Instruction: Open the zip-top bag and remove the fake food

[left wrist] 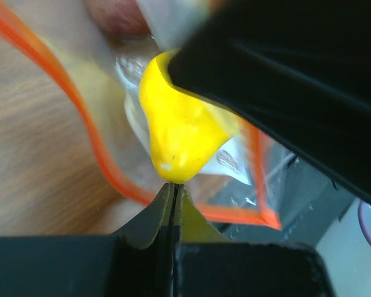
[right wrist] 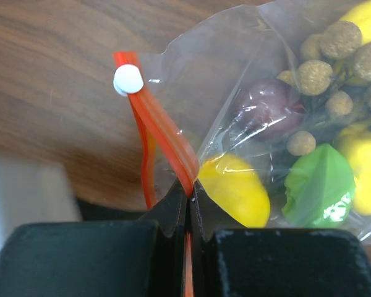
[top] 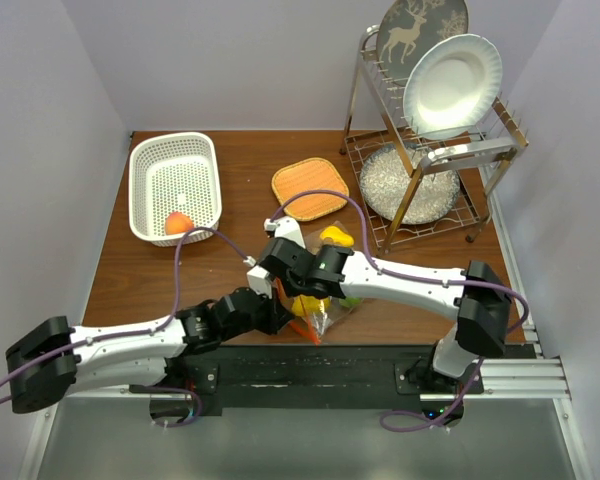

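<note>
The zip-top bag [top: 323,312] lies at the table's near edge between both arms. My right gripper [right wrist: 190,189] is shut on its orange-red zipper strip [right wrist: 164,133], just below the white slider [right wrist: 128,79]. Inside the clear plastic I see a yellow lemon [right wrist: 235,189], a green piece [right wrist: 318,182], a purple piece [right wrist: 269,108] and a brown cluster [right wrist: 324,62]. My left gripper [left wrist: 174,185] is shut at the bag's mouth, where the strip [left wrist: 93,136] passes behind its tips. A yellow fruit [left wrist: 179,127] touches them. An orange peach [top: 178,222] lies in the white basket.
The white basket [top: 175,160] stands at the back left. The woven orange mat [top: 310,187] lies at the back middle. A dish rack [top: 430,150] with plates fills the back right. A yellow piece [top: 335,238] lies just behind my right wrist. The black rail [top: 330,365] runs along the near edge.
</note>
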Controlling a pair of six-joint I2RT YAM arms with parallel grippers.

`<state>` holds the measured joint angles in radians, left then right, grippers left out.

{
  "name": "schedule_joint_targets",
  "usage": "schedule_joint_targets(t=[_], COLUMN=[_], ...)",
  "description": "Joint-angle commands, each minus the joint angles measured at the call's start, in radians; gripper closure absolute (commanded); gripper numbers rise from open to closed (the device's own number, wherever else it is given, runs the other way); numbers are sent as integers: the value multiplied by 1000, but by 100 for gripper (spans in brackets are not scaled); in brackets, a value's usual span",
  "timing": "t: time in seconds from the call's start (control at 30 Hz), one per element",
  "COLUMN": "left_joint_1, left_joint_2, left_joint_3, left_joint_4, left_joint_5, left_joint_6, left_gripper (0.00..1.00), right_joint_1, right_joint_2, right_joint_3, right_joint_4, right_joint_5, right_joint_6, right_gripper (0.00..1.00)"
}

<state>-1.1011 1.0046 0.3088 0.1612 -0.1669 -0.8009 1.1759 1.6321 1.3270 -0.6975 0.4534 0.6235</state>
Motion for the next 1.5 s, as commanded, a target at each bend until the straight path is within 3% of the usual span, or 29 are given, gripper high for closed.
schedule_joint_targets(t=[0.0,0.2,0.43,0.6,0.83,0.97,1.1,1.27,1.47], left_joint_1=[-13,-13,-13,-13,10,215,536,751,990], left_joint_2=[-107,-215,-186,-211,-215,-135,-55,153,391], left_joint_3=[91,219,364,424,559,633,659,731,783], left_joint_4=[-204,-523,-871,-917,-1060,-929,-712,-523,-318], left_joint_5=[-42,-160,-322,-368,-592,-548,-412,-372,-172], left_joint_6=[2,-64,-191,-218,-265,-71,124,166,167], left_gripper=[100,100,100,100,100,100,100,100,100], right_joint_1=[-30,-113,-171,-197,-208,-206,-206,-199,-179], right_joint_2=[29,48,40,41,3,-34,-66,-75,-77], right_joint_3=[75,84,87,83,41,-3,-51,-43,-23], right_joint_4=[58,95,130,147,171,190,223,195,174], right_joint_5=[4,-96,-143,-176,-196,-214,-240,-274,-300], right_joint_6=[-22,-36,-47,-51,-48,-38,-33,-59,-94], right_gripper=[100,100,100,100,100,100,100,100,100])
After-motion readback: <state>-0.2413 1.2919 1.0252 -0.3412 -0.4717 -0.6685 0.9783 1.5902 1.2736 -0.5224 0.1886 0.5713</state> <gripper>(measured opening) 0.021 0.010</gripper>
